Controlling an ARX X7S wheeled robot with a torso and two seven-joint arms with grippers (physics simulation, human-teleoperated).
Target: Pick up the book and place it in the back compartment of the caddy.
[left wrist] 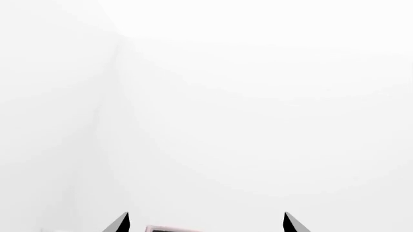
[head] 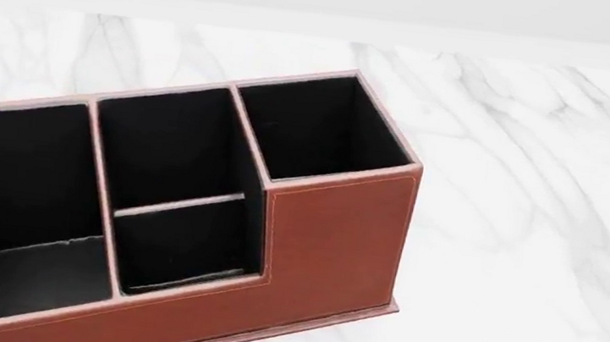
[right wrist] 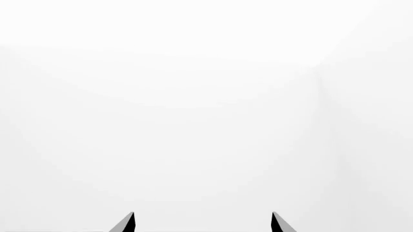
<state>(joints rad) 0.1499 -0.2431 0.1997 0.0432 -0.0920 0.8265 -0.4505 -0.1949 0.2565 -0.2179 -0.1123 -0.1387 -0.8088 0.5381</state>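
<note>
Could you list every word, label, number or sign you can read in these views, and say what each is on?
None: no readable text in any view.
The caddy shows plain brown leather and black lining, with no lettering.
The marble table has only grey veining.
Both wrist views show blank white beyond the left gripper and the right gripper.

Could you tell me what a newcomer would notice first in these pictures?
The reddish-brown leather caddy fills the head view's left and centre, its four black-lined cells all empty, on a white marble table. Both wrist views show almost only blank white, with the left gripper and right gripper open; no book is visible.
</note>
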